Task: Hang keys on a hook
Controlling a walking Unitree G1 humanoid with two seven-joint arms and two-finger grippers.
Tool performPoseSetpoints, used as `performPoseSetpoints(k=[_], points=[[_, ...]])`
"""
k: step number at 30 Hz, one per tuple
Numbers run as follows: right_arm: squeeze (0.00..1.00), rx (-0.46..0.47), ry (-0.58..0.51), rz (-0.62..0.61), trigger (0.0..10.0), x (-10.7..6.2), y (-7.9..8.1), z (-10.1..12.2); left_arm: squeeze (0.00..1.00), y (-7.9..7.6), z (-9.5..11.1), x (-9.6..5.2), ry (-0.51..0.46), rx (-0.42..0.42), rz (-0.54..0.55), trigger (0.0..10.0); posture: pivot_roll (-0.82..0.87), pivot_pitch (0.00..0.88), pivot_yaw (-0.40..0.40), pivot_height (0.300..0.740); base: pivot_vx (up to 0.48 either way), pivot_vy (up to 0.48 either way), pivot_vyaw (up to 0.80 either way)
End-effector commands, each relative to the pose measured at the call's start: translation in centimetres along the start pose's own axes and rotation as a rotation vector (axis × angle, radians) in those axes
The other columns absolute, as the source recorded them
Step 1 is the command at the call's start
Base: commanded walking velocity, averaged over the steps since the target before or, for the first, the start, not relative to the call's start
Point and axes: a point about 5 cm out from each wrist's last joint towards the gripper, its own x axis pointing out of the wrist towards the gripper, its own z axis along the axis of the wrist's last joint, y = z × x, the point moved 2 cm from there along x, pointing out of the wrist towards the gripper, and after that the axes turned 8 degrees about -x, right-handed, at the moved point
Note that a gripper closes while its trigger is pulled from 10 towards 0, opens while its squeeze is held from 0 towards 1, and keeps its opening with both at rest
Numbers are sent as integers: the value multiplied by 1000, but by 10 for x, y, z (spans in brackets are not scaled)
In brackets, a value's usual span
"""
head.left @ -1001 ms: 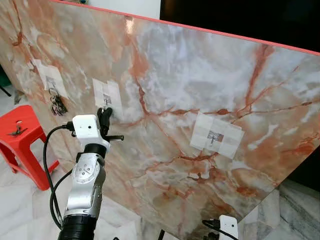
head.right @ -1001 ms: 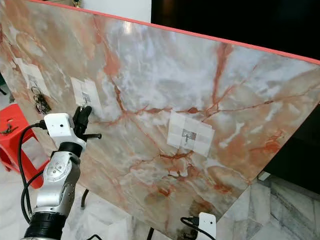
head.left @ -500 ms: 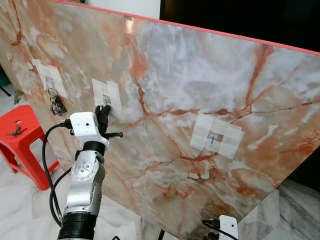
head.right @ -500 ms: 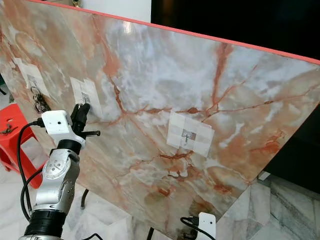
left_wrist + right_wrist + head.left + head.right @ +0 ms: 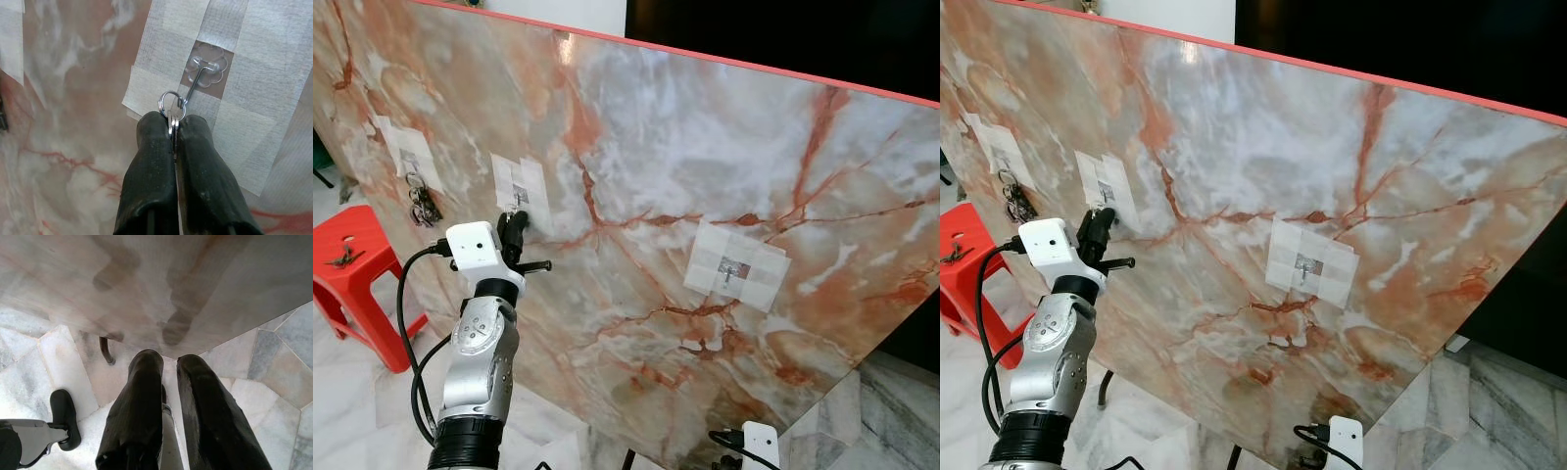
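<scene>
Marble board (image 5: 705, 176), taped hooks. Left gripper (image 5: 173, 128) clenched on keys (image 5: 172, 117); key ring touching middle hook (image 5: 195, 83). Right gripper (image 5: 168, 369) low, fingers slightly apart, holding nothing.

Leaning marble-patterned board (image 5: 705, 166), red plastic stool (image 5: 357, 264), pale tiled floor (image 5: 1489, 411)

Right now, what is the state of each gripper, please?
Left gripper: closed on the keys, key ring at the hook on the marble board.
Right gripper: slightly open, holding nothing, hanging idle near the floor.
</scene>
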Motion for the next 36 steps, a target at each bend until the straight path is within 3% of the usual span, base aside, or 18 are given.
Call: performPoseSetpoints(k=[1, 20, 21, 22, 25, 27, 36], points=[[0, -5, 3, -4, 10000, 0, -1, 1, 0, -3, -1, 2, 18, -26, -8, 10000, 67, 0, -90, 740, 0, 0, 0], [0, -6, 4, -4, 10000, 0, -1, 1, 0, -3, -9, 4, 84, -52, -7, 10000, 65, 0, -88, 740, 0, 0, 0], [0, -6, 4, -4, 10000, 0, -1, 1, 59, -4, -9, 4, 85, -53, -8, 10000, 65, 0, -89, 740, 0, 0, 0], [0, -6, 4, -5, 10000, 0, -1, 1, 247, -4, -10, 4, 86, -55, -9, 10000, 65, 0, -89, 740, 0, 0, 0], [0, -6, 3, -5, 10000, 0, -1, 1, 220, -6, -9, 5, 85, -59, -13, 10000, 65, 0, -89, 740, 0, 0, 0], [0, -6, 3, -6, 10000, 0, -1, 1, 145, -8, -7, 6, 76, -58, -26, 10000, 65, 0, -89, 740, 0, 0, 0], [0, -4, 0, -7, 10000, 0, -1, 1, 82, -18, 4, 8, 33, -53, -68, 10000, 65, 0, -90, 740, 0, 0, 0]])
